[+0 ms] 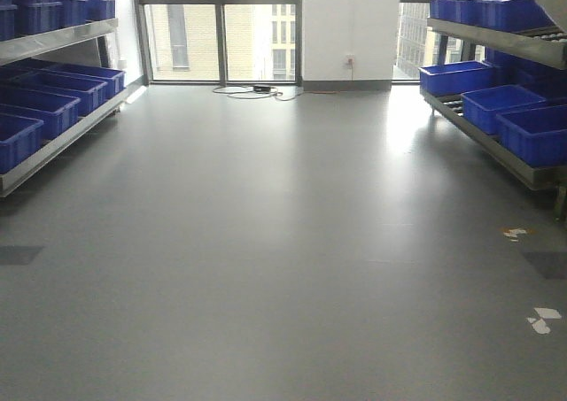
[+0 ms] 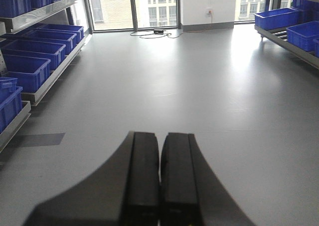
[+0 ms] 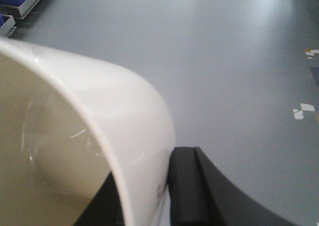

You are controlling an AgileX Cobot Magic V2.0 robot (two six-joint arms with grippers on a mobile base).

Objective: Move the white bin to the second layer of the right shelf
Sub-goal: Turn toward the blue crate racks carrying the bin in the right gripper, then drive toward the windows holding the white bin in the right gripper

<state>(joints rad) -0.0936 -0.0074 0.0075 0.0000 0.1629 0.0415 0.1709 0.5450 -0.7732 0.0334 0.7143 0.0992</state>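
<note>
The white bin (image 3: 99,101) fills the left of the right wrist view, its cream inside and curved rim close to the camera. My right gripper (image 3: 147,167) is shut on the bin's wall, one black finger inside and one finger (image 3: 184,186) outside. The bin hangs above the grey floor. In the front view the right shelf (image 1: 496,144) stands at the right, with a lower roller level and an upper level (image 1: 518,40), both holding blue crates. My left gripper (image 2: 160,136) is shut with nothing in it, pointing over the floor.
Blue crates (image 1: 483,104) line the right shelf, and more blue crates (image 1: 40,109) fill the left rack (image 1: 53,144). A cable (image 1: 252,90) lies by the far windows. White tape marks (image 1: 542,320) dot the floor at the right.
</note>
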